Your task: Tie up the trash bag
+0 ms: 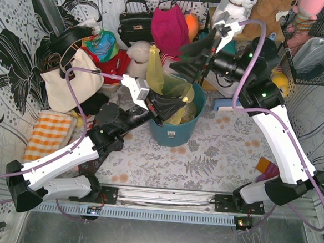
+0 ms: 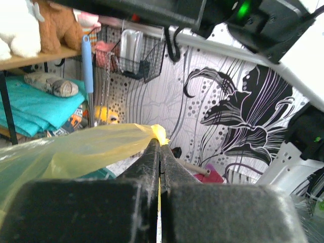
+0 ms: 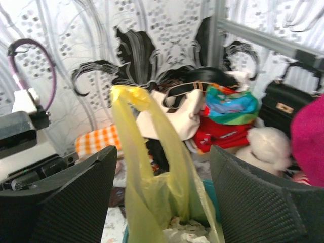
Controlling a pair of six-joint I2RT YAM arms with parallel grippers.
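Though a small pale tag [image 1: 172, 135] sits on the front of the teal bucket [image 1: 186, 126], it is too small for you to read, and the pictures show no other legible writing.

Your left arm runs from its base at the near left corner up and to the right, bent at the elbow, with the wrist reaching to the bucket's left rim. Your left gripper [image 1: 171, 106] [image 2: 159, 147] is clenched on the trash bag [image 1: 178, 89]. In the left wrist view the two fingers press together with a thin yellow fold of the bag [image 2: 76, 149] caught between them.

Your right arm climbs from the near right corner, then turns left above the bucket's far rim. Your right gripper [image 1: 189, 59] [image 3: 163, 152] is spread wide. In its wrist view a raised yellow loop of the bag [image 3: 142, 152] stands between the fingers [image 3: 76, 202], apart from both pads.

The bag sits in the bucket, with white crumpled paper [image 3: 182, 235] showing inside it.

Behind the bucket you have crowding:
- a cream tote bag [image 1: 70, 84] to the left
- a black handbag [image 1: 136, 22] hanging at the back
- a magenta cloth [image 1: 169, 27] just behind the raised loop
- plush toys [image 1: 237, 4] on the shelf
- a wire basket [image 1: 314, 51] on the right wall

An orange checked cloth [image 1: 50, 133] lies beside your left arm on the flowered table [image 1: 204, 158].
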